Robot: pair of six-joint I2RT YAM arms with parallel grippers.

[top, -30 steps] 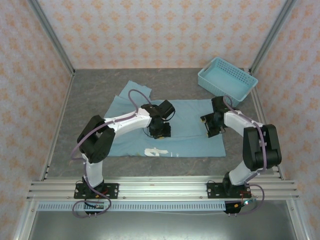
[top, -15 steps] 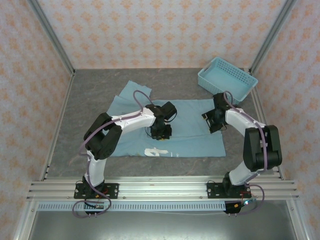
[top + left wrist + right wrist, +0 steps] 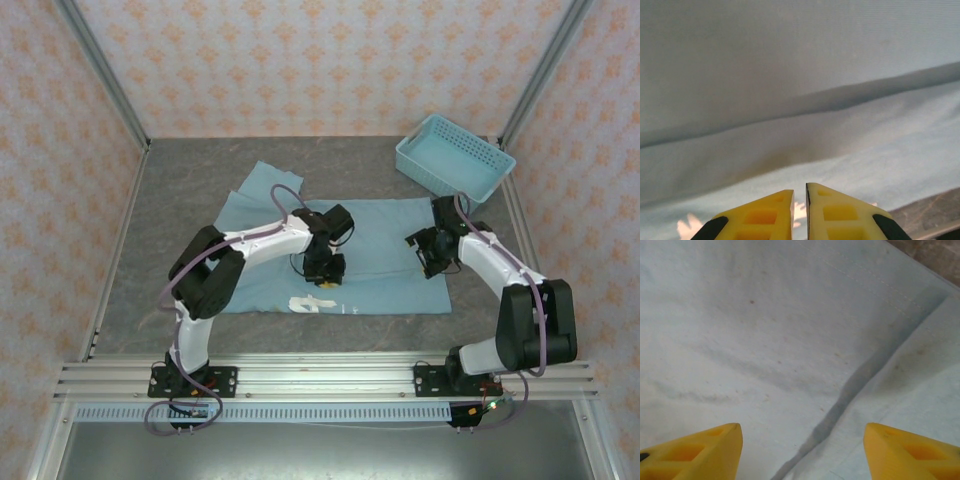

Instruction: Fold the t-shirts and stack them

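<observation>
On the grey tabletop [image 3: 180, 200], a teal shirt [image 3: 375, 228], spread flat and wide between the two arms, with one sleeve [image 3: 272, 176] poking toward the back. At its near hem, a scrap of white print [image 3: 310, 303]. Down on the cloth just behind that print, near the middle of the shirt, the left gripper [image 3: 325, 278]. Seen from its wrist, yellow fingers [image 3: 765, 212] drawn almost together with only a slit between, and a soft ridge in the cloth ahead; cloth pinched or not, cannot tell. Low over the shirt's right edge, the right gripper [image 3: 432, 262], jaws spread wide and holding nothing. Seen from its wrist, a folded edge [image 3: 850, 385] running up between the two fingers [image 3: 705, 450], with bare tabletop at the far corner. Just beyond the shirt's far right corner, a light-blue basket [image 3: 435, 178].
</observation>
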